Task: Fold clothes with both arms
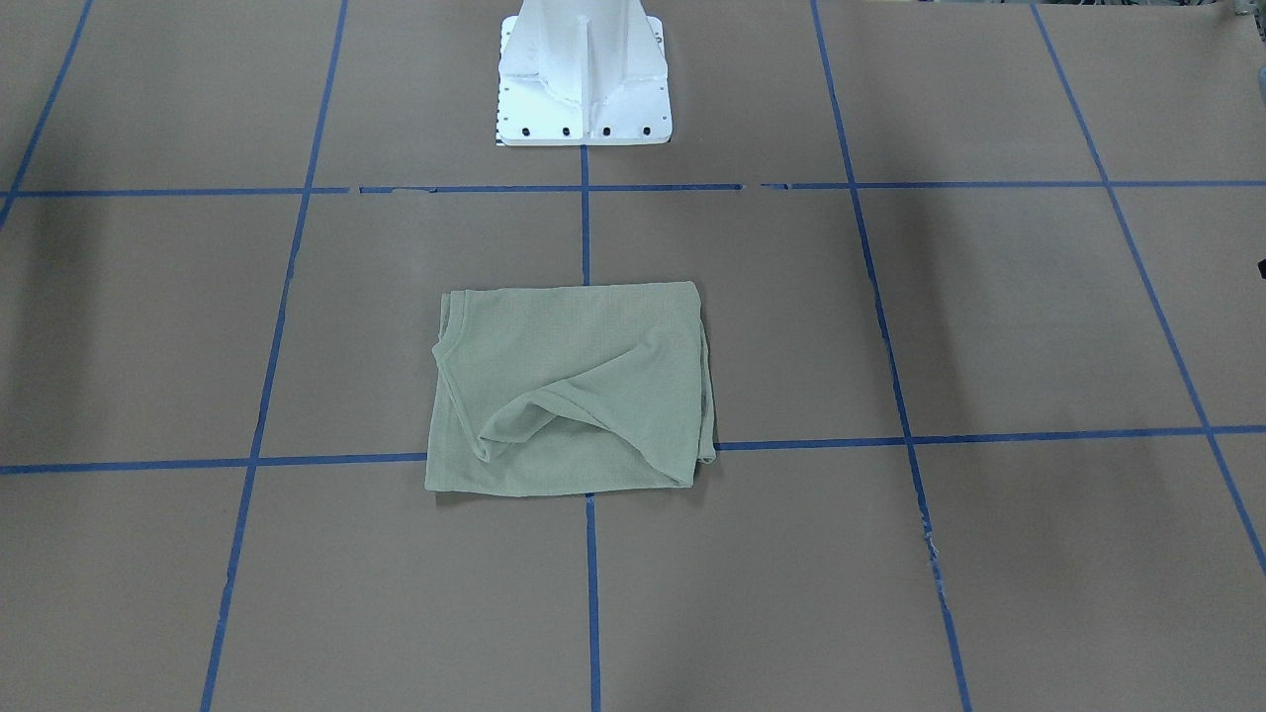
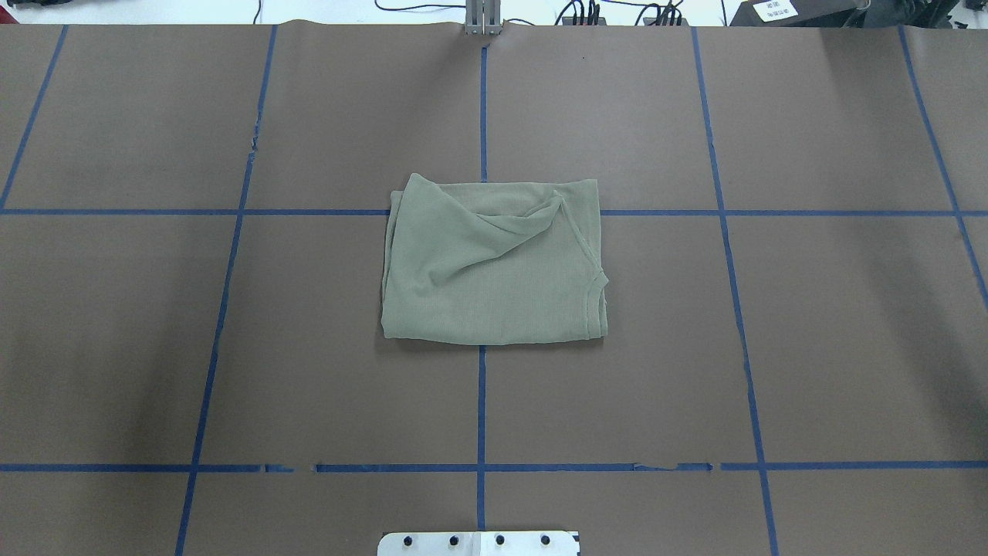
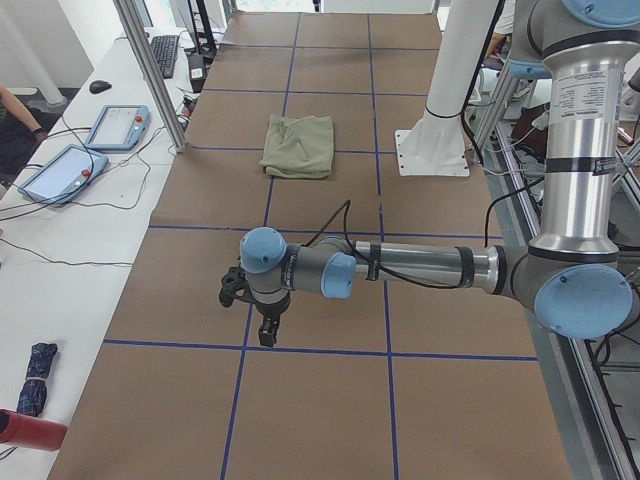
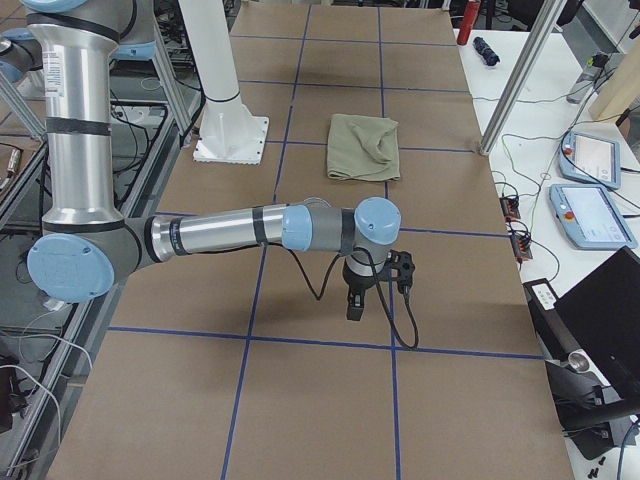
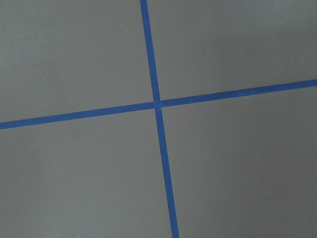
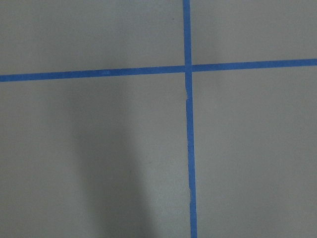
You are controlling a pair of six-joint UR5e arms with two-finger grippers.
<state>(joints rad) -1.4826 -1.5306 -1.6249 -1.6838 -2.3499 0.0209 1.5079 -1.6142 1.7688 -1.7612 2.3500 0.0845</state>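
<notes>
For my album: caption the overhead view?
A folded green shirt lies at the middle of the blue-taped brown table.

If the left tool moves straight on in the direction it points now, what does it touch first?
Probably the brown paper-covered table, close to a crossing of blue tape lines. The left tool points down; the folded olive-green knit shirt lies far aside.

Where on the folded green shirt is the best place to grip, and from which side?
Probably the raised crease of the shirt, near its far edge, pinched from straight above: it stands up, while the rest lies flat.
</notes>
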